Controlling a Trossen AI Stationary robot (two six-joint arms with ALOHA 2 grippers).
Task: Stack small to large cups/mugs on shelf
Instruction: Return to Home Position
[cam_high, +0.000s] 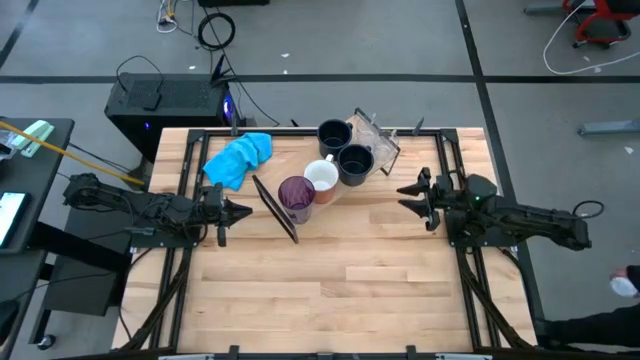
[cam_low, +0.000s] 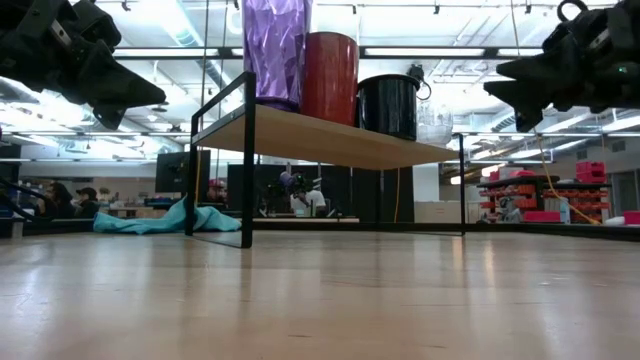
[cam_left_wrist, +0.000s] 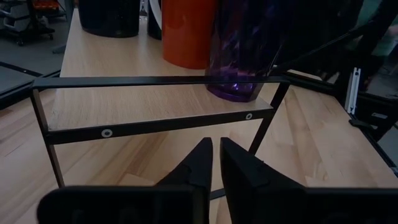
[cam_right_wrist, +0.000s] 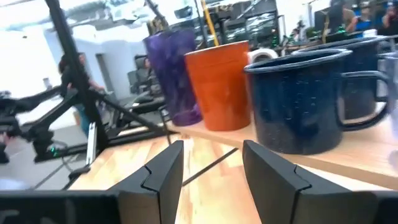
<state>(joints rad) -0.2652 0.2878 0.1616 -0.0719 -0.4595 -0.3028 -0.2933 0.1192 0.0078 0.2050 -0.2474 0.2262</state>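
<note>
Left gripper (cam_left_wrist: 215, 143) fingers, closest to the lens in the left wrist view, are pressed nearly together with nothing between them. This gripper hovers near the left edge of the bench, just short of the shelf (cam_low: 330, 138) frame. The right gripper (cam_right_wrist: 212, 146) is partly open and empty, raised near the right edge of the bench.

Shelf position: toward the rear edge of the bench, about midway between its rear corners. On its board stand the purple tumbler (cam_low: 275, 45), the orange mug (cam_low: 330, 78) (white inside, per the high view), the navy mugs (cam_right_wrist: 292, 99) and the clear glasses (cam_low: 435, 122), which are at the end away from the tumbler. A blue cloth (cam_high: 238, 157) lies near the rear left corner.

Step in hand: return both arms to rest. Recommended procedure:
1. Draw each arm straight back toward its own edge of the bench. Do not swing across the shelf.
2. Hold height until clear of the black frame. The left fingertips point at its end rail, and a dip would likely snag it.
3. Keep both grippers empty. The cups appear placed, so no further contact is needed.
</note>
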